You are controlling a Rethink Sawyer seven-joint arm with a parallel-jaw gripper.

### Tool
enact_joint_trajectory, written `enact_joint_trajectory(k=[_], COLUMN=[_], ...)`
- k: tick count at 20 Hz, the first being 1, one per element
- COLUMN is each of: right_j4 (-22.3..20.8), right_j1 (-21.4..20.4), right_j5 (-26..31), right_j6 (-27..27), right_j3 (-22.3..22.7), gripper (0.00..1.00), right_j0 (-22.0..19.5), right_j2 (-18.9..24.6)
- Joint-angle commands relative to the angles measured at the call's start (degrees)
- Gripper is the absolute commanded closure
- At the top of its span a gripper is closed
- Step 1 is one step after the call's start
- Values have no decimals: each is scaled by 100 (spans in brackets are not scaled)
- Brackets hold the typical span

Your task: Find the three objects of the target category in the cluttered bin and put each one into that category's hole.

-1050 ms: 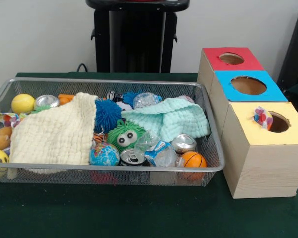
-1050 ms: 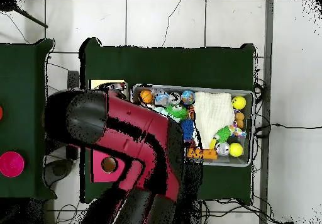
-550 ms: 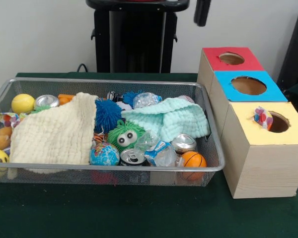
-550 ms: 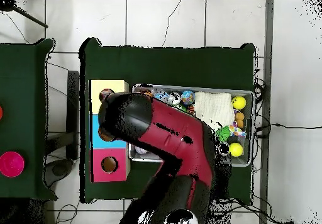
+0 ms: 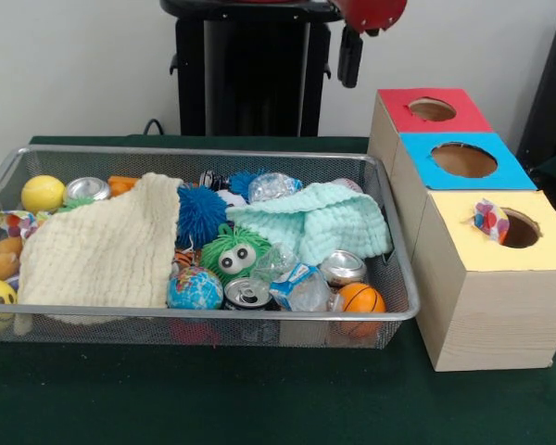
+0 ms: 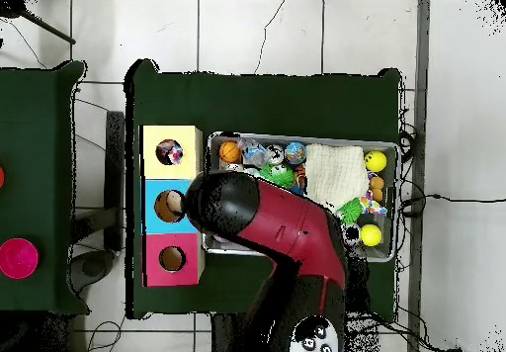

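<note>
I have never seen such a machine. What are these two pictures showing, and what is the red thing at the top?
The red thing is a robot arm. One picture looks across the table at the robot; the other looks straight down from above. In the front picture only the arm's end shows at the top, with its dark gripper hanging above the far right part of the bin. Nothing is seen in it, and whether it is open or shut cannot be told.

On the green table stands a wire bin full of small things: a cream cloth, a mint cloth, a fuzzy green toy with eyes, a globe ball, a basketball, yellow balls, cans and crumpled plastic bottles.

Beside the bin are three boxes with round holes: red, blue and yellow. A small colourful thing lies at the rim of the yellow box's hole.
</note>
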Motion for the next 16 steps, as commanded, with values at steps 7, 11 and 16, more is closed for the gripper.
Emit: enact_joint_trajectory(k=[7,11,16], right_j4=[-1127,-1361,-1871], right_j1=[-143,-111,-64], right_j5=[-1004,-1259,-1452], right_j6=[-1709,-1879,-2002], right_j3=[1295,1504,1652], gripper=[100,100,100], right_j0=[-990,-1617,-2267], right_j2=[1564,2057,2537])
